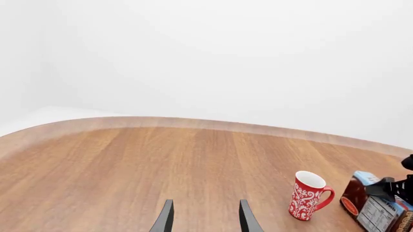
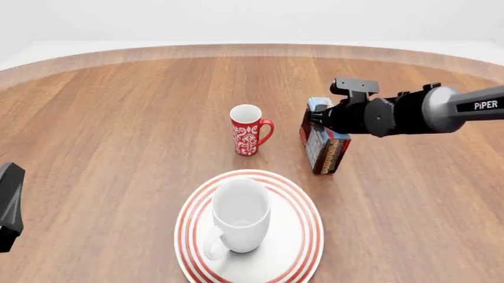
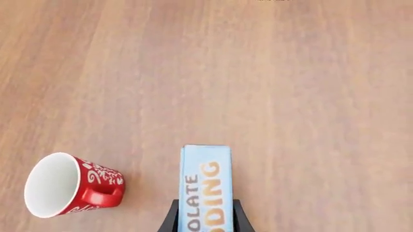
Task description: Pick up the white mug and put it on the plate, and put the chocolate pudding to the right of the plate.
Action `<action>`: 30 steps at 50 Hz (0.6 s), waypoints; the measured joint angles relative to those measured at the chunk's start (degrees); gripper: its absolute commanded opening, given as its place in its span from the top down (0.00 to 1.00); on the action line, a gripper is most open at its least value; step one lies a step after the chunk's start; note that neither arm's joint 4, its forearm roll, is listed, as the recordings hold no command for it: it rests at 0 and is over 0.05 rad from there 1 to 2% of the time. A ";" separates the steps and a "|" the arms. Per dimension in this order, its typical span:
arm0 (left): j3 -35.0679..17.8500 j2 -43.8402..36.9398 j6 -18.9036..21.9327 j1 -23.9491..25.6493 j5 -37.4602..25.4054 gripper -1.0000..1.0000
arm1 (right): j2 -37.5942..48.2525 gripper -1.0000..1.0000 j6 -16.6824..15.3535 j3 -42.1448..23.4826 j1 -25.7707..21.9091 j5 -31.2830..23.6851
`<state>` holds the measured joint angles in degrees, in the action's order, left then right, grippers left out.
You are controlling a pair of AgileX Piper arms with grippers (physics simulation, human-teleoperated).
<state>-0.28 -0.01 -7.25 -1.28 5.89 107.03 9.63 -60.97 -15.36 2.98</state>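
Pudding gripped upright
The chocolate pudding (image 2: 324,147) stood tall, the right gripper (image 3: 203,217) clamping it from above; the left gripper (image 1: 205,217) was open.

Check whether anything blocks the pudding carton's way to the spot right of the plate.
Nothing visible does. The chocolate pudding sits between the right tool's fingers, behind and right of the plate. The table right of the plate is bare wood. The red mug stands on the carton's left, off that path.
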 measured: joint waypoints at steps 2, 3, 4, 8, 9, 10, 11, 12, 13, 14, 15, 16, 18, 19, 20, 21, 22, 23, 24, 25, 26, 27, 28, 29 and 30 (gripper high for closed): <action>0.00 0.00 0.01 0.00 0.00 0.00 | -0.17 1.00 -0.15 0.12 0.00 -0.08; 0.00 0.00 0.01 0.00 0.00 0.00 | -0.27 1.00 -0.23 0.20 0.01 -0.12; 0.00 0.00 0.01 0.00 0.00 0.00 | -0.36 1.00 -0.31 0.27 0.02 -0.16; 0.00 0.00 0.01 0.00 0.00 0.00 | -0.79 1.00 -0.63 0.58 0.13 -0.32; 0.00 0.00 0.01 0.00 0.00 0.00 | -0.90 1.00 -0.71 0.67 0.17 -0.36; 0.00 0.00 0.01 0.00 0.00 0.00 | -1.02 1.00 -0.78 0.75 0.20 -0.41; 0.00 0.00 0.01 0.00 0.00 0.00 | -1.12 1.00 -0.84 0.84 0.23 -0.45; 0.00 0.00 0.01 0.01 0.00 0.00 | -1.24 1.00 -0.90 0.92 0.26 -0.49; 0.00 0.00 0.01 0.01 0.00 0.00 | -1.35 1.00 -0.97 1.00 0.28 -0.54; 0.00 0.00 0.01 0.01 0.00 0.00 | -1.48 1.00 -1.04 1.07 0.30 -0.59; 0.00 0.00 0.01 0.01 0.00 0.00 | -1.62 1.00 -1.10 1.14 0.32 -0.64; 0.00 0.00 0.02 0.01 0.01 0.00 | -1.77 1.00 -1.16 1.22 0.34 -0.69; 0.00 0.00 0.01 0.01 0.01 0.00 | -2.09 1.00 -1.26 1.35 0.38 -0.81; 0.00 0.00 0.01 0.01 0.01 0.00 | -2.26 1.00 -1.31 1.41 0.40 -0.87; 0.00 0.00 0.01 0.01 0.01 0.00 | -2.45 1.00 -1.36 1.47 0.42 -0.93; 0.00 0.00 0.01 0.01 0.01 0.00 | -2.65 1.00 -1.40 1.52 0.43 -1.01; 0.00 0.00 0.01 0.01 0.00 0.00 | -2.86 1.00 -1.44 1.57 0.44 -1.08; 0.00 0.00 0.01 0.01 0.00 0.00 | -3.09 1.00 -1.48 1.62 0.46 -1.17; 0.00 0.00 0.01 0.01 0.01 0.00 | -3.32 1.00 -1.51 1.67 0.47 -1.25; 0.00 0.00 0.01 0.01 0.01 0.00 | -3.55 1.00 -1.54 1.72 0.49 -1.34; 0.00 0.00 0.01 0.01 0.01 0.00 | -3.81 1.00 -1.57 1.76 0.51 -1.44; 0.00 0.00 0.01 0.01 0.01 0.00 | -4.08 1.00 -1.59 1.79 0.53 -1.55; 0.00 0.00 0.01 0.01 0.00 0.00 | -4.36 1.00 -1.61 1.82 0.55 -1.66; 0.00 0.00 0.01 0.01 0.00 0.00 | -4.68 1.00 -1.63 1.84 0.56 -1.80; 0.00 0.00 0.00 0.00 0.00 0.00 | -4.98 1.00 -1.64 1.86 0.58 -1.93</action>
<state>-0.28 -0.01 -7.25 -1.28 5.90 102.05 7.98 -59.12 -14.79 1.05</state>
